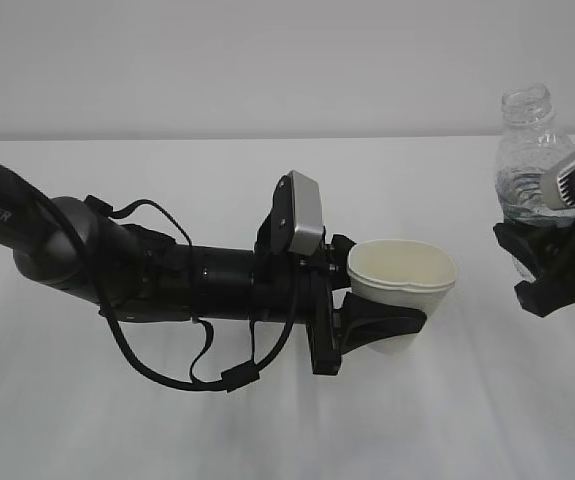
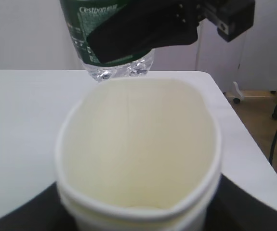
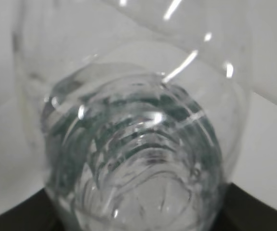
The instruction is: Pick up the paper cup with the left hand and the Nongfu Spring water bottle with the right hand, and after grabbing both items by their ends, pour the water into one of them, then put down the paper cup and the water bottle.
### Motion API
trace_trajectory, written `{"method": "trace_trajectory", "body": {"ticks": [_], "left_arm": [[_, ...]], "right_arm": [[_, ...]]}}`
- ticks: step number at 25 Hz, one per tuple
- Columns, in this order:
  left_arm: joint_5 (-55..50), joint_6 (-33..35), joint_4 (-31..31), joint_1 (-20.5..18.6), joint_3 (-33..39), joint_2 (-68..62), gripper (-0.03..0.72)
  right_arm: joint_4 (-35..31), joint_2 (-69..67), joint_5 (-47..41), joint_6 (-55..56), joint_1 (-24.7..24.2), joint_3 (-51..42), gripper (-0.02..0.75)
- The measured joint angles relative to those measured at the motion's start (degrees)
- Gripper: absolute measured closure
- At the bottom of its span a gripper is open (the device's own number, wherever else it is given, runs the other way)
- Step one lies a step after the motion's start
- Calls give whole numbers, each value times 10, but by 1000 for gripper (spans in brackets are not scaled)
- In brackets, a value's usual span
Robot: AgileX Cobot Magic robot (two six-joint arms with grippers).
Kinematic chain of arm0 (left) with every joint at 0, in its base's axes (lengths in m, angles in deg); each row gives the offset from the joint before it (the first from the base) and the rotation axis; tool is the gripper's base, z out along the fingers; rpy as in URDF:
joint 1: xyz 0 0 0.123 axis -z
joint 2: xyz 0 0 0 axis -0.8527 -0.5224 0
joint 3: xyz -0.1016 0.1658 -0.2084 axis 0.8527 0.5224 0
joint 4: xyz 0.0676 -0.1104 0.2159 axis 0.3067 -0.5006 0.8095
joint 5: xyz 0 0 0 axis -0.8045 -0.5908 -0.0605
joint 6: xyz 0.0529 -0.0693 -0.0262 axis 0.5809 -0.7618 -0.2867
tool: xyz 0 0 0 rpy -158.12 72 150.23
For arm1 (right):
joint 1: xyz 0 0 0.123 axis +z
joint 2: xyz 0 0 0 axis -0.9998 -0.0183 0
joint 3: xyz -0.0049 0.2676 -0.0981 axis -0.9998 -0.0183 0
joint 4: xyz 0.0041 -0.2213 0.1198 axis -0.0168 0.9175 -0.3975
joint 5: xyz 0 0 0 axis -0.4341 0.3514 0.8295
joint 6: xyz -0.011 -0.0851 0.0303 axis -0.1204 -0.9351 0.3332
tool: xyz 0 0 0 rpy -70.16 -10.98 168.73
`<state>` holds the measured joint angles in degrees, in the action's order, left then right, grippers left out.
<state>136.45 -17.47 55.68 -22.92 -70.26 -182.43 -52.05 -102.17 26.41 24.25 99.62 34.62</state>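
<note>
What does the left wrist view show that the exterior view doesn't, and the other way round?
Only the left wrist view shows the clear plastic bottle's dark green label with white lettering, and the table's right edge with floor beyond. Only the exterior view shows the black left arm and the bottle's capless neck standing upright. Both show cup and bottle held apart above the white table, the bottle in the right gripper.

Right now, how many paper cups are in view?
1. The paper cup is held off the table in the left hand, left of the bottle. No others show.
</note>
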Motion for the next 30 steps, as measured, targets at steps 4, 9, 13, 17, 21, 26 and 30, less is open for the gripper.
{"method": "trace_trajectory", "body": {"ticks": [4, 9, 13, 17, 21, 26, 30], "left_arm": [[0, 0, 0, 0, 0, 0, 283], [0, 0, 0, 0, 0, 0, 283], [0, 0, 0, 0, 0, 0, 283], [0, 0, 0, 0, 0, 0, 283], [0, 0, 0, 0, 0, 0, 283], [0, 0, 0, 0, 0, 0, 283], [0, 0, 10, 0, 0, 0, 283]], "right_arm": [[0, 0, 0, -20, 0, 0, 334], [0, 0, 0, -48, 0, 0, 335], [1, 0, 0, -75, 0, 0, 335], [2, 0, 0, -109, 0, 0, 335], [3, 0, -5, -143, 0, 0, 335], [3, 0, -11, -179, 0, 0, 335], [-4, 0, -15, -213, 0, 0, 337]]}}
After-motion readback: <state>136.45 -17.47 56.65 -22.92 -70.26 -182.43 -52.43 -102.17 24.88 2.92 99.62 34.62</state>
